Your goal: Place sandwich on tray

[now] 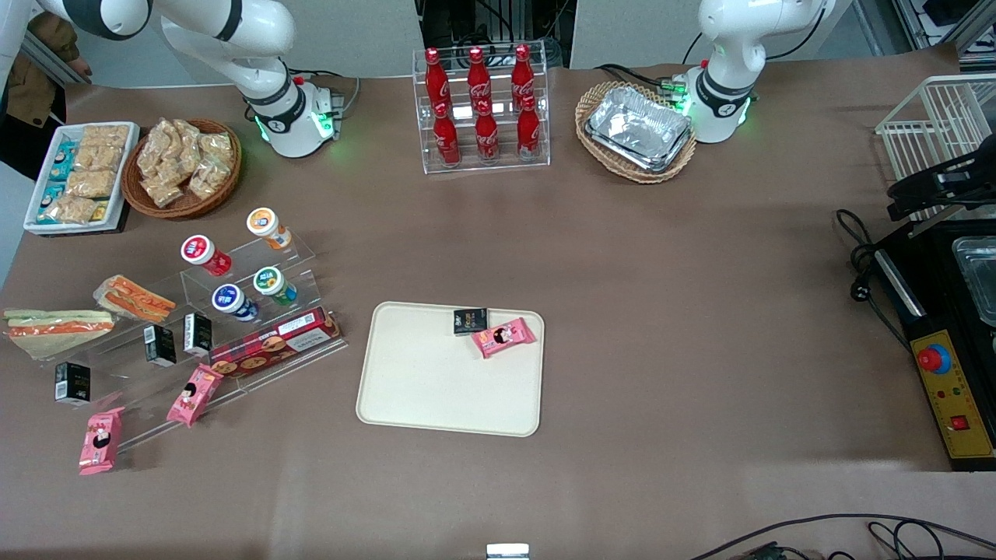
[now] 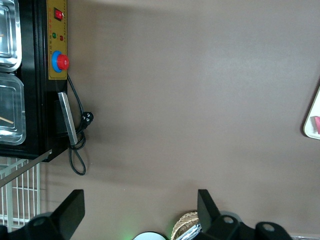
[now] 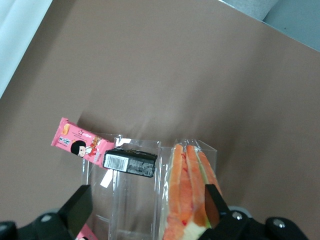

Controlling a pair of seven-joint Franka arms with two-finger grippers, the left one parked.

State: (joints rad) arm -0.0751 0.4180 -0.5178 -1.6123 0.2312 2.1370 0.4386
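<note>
We see the sandwich (image 1: 56, 330) lying on a clear stand at the working arm's end of the brown worktop (image 1: 661, 311), well apart from the cream tray (image 1: 436, 397). The tray holds a pink snack packet (image 1: 504, 337) and a small black box (image 1: 470, 320). Our hand (image 3: 147, 212) hovers above the sandwich, fingers spread wide, holding nothing.

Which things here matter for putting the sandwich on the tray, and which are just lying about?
Job: long sandwich, tray, open gripper above the snack stand.
Lying about: stubby sandwich, cola bottles, foil trays, pink packet on the tray.
</note>
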